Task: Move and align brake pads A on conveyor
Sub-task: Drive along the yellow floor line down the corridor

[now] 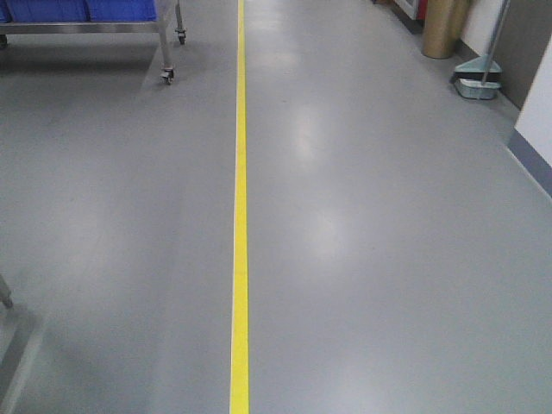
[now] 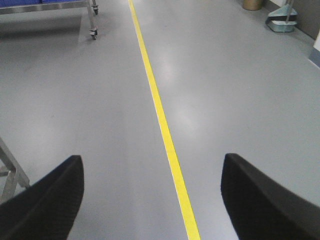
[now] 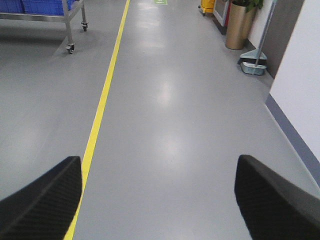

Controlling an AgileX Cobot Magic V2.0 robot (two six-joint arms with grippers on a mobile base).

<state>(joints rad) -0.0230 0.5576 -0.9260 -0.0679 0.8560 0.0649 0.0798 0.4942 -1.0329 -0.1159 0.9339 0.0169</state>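
My left tool (image 2: 151, 159) and right tool (image 3: 158, 159) gape empty over the floor (image 2: 225, 75); pads unseen, probably stiff, heavy: pinch long edges.

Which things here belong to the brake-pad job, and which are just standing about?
Job: left gripper, right gripper, both open and empty; no pads or conveyor in view.
Standing about: yellow floor line, steel trolley, blue crates, dustpan, gold bin.

Cart (image 1: 86, 28) left of floor line (image 1: 240, 216)

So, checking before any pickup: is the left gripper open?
Open. The left gripper has fingers far apart, floor and yellow line between.
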